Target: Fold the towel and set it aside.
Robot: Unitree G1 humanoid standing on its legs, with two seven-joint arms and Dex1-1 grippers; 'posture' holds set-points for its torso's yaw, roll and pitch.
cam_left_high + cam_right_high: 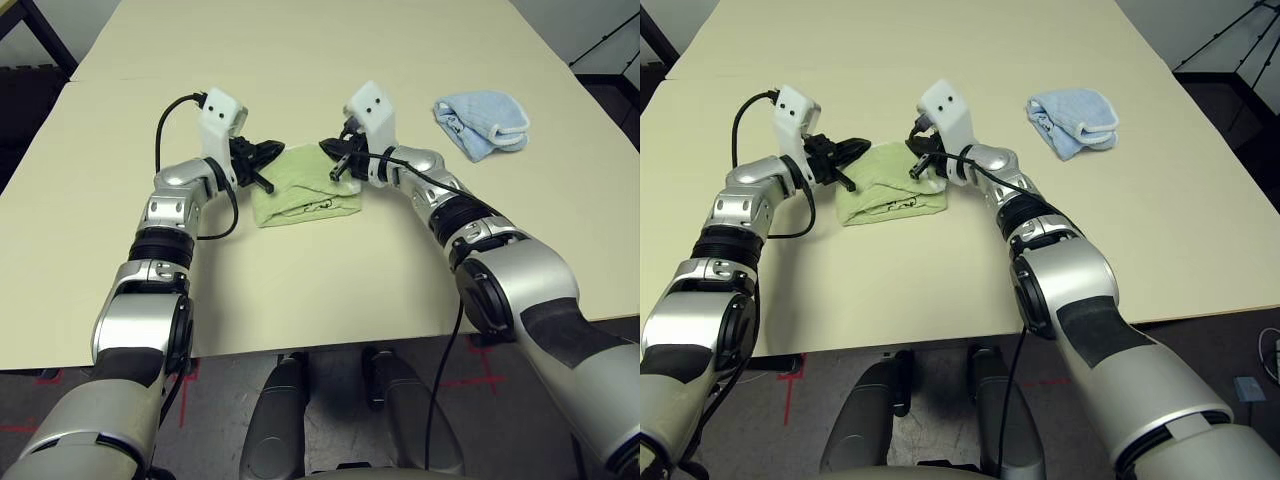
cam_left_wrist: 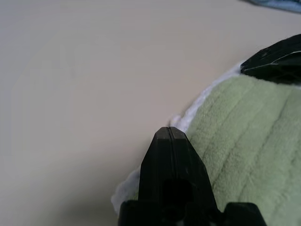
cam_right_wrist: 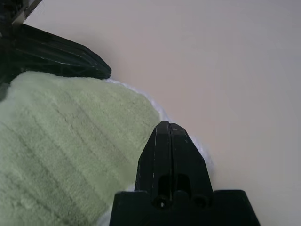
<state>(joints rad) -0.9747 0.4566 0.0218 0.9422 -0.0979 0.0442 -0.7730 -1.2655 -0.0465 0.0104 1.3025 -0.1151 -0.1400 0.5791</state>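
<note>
Now we fold soft cloth
Both tools, left tool [image 1: 265, 152] and right tool [image 1: 335, 160], clenched shut on the limp towel [image 1: 305, 195]; we take its white-stitched corners.

Light green towel [image 1: 305, 188] with white edge; light blue cloth [image 1: 482, 123]; beige table [image 1: 320, 290]

My two head views look forward and down over both forearms onto the table [image 1: 300, 290], the right eye offset slightly, so both share the whole scene. At twelve o'clock lies the towel [image 1: 305, 190]; at two o'clock, a blue cloth [image 1: 1075, 120]. My left wrist view sits very near the towel, sighting along the left gripper [image 2: 170, 134]. My right wrist view does likewise along the right gripper [image 3: 168, 128]. Each wrist view catches the opposite gripper's black tip across the same green pile.
</note>
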